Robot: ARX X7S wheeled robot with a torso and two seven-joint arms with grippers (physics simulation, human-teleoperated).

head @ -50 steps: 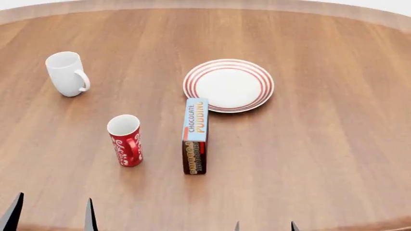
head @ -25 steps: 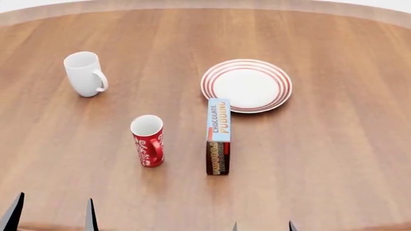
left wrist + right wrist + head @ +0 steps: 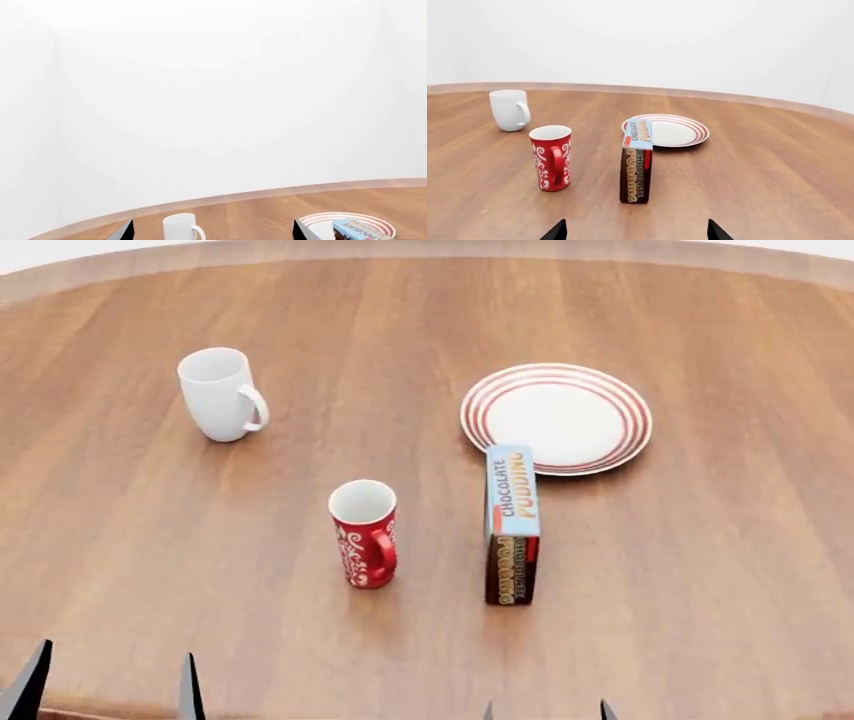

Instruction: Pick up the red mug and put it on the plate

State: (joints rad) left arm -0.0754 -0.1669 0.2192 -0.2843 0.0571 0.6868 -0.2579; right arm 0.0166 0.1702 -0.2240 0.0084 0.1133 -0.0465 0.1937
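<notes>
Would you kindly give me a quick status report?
Both end effectors open, empty, low near table edge. Red mug upright, untouched. Plate bare. Pudding box stands between mug and plate.

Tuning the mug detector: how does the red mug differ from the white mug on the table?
Colour: the red mug is red with white swirl ornaments and a white inside; the white mug is plain white throughout.
Shape: the red mug looks taller and slimmer, the white mug squatter and tapering toward its base.
Place: the red mug stands nearer the robot, beside the pudding box; the white mug stands farther back on the left.
Shared: both upright, empty, one handle, untouched by either gripper.
</notes>
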